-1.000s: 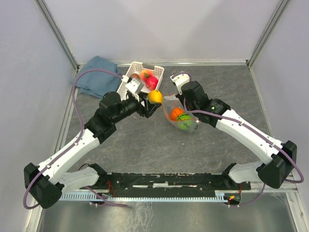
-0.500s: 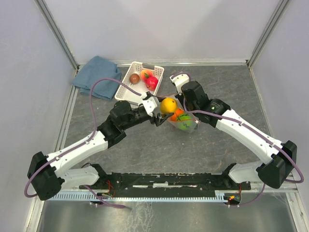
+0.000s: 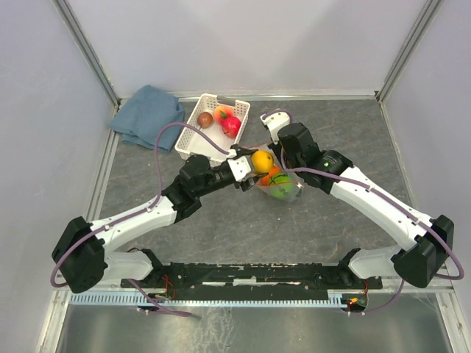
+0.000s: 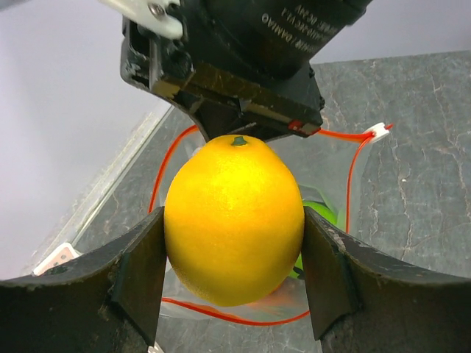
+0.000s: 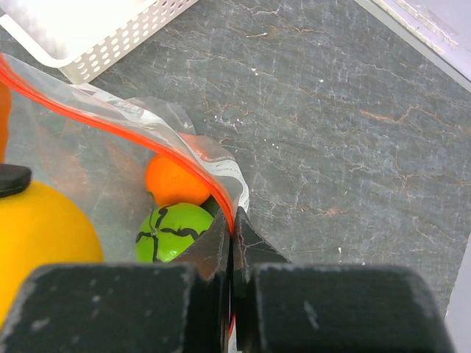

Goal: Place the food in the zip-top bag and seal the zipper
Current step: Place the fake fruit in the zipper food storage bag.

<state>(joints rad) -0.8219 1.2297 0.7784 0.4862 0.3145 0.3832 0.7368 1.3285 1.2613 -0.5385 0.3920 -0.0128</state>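
Note:
My left gripper [image 3: 255, 165] [image 4: 234, 268] is shut on a yellow toy fruit [image 3: 261, 160] [image 4: 234, 219] and holds it over the open mouth of the clear zip-top bag [image 3: 283, 190] [image 4: 324, 176]. My right gripper [image 3: 280, 151] [image 5: 232, 232] is shut on the bag's orange-red zipper strip [image 5: 147, 121] [image 4: 353, 176] and holds the mouth open. Inside the bag lie an orange fruit [image 5: 173, 180] and a bright green one [image 5: 173, 232]. A brown [image 3: 205, 118], a peach [image 3: 223, 112] and a red-pink fruit [image 3: 232, 126] lie in the white basket [image 3: 193, 144].
The white slotted basket stands at the back, left of the bag, and also shows in the right wrist view [image 5: 110, 44]. A blue folded cloth [image 3: 147, 116] lies at the back left. Grey walls and metal frame posts bound the dark table.
My left gripper has carried the yellow fruit from beside the basket rightward to above the bag's mouth. The right gripper and bag have stayed put.

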